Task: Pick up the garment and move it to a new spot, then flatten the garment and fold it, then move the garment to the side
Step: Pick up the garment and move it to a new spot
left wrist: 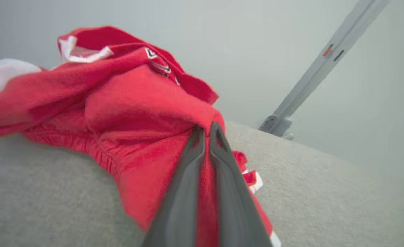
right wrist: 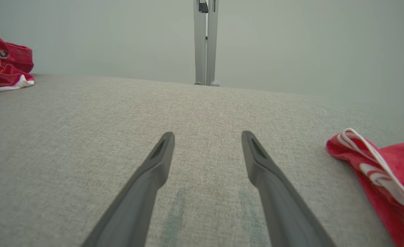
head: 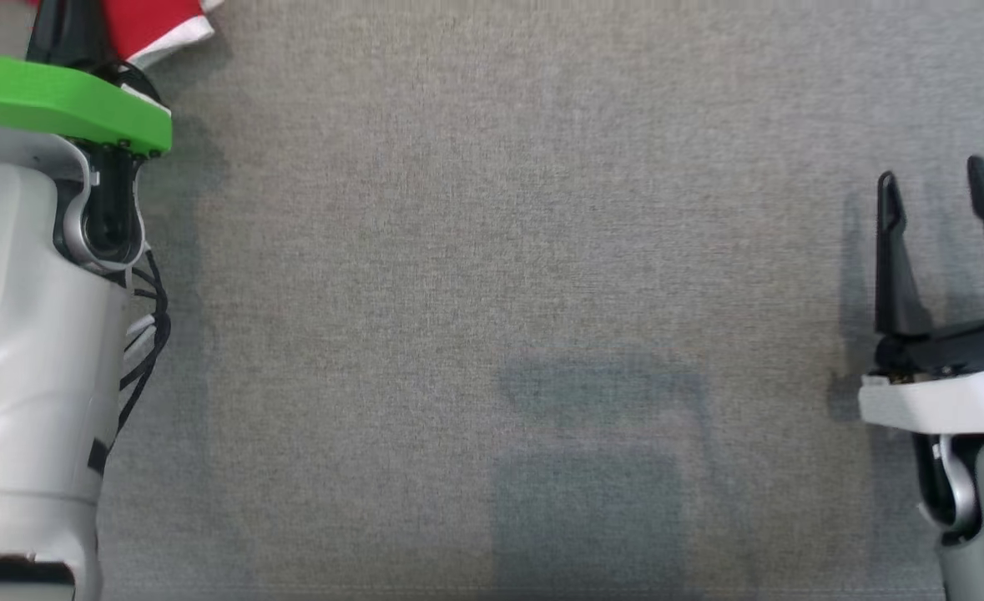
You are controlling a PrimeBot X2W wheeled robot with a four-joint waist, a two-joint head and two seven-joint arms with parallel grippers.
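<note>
The garment [left wrist: 133, 113] is a crumpled red piece with white trim, heaped on the grey cloth-covered table [left wrist: 325, 192]. My left gripper [left wrist: 207, 132] is shut on a fold of its red fabric, and more cloth hangs down between and under the fingers. In the head view the garment [head: 153, 25] peeks out at the top left corner, just past the green cover [head: 66, 104] of my left arm. From the right wrist it shows far off on the left [right wrist: 4, 70]. My right gripper [head: 934, 175] [right wrist: 207, 135] hovers open over bare table at the right, holding nothing.
A second red cloth with white stripes [right wrist: 383, 175] lies on the table just right of my right gripper. A grey metal post [right wrist: 206, 41] stands behind the table's far edge. A slanted grey strut [left wrist: 318, 65] rises beyond the table near the held garment.
</note>
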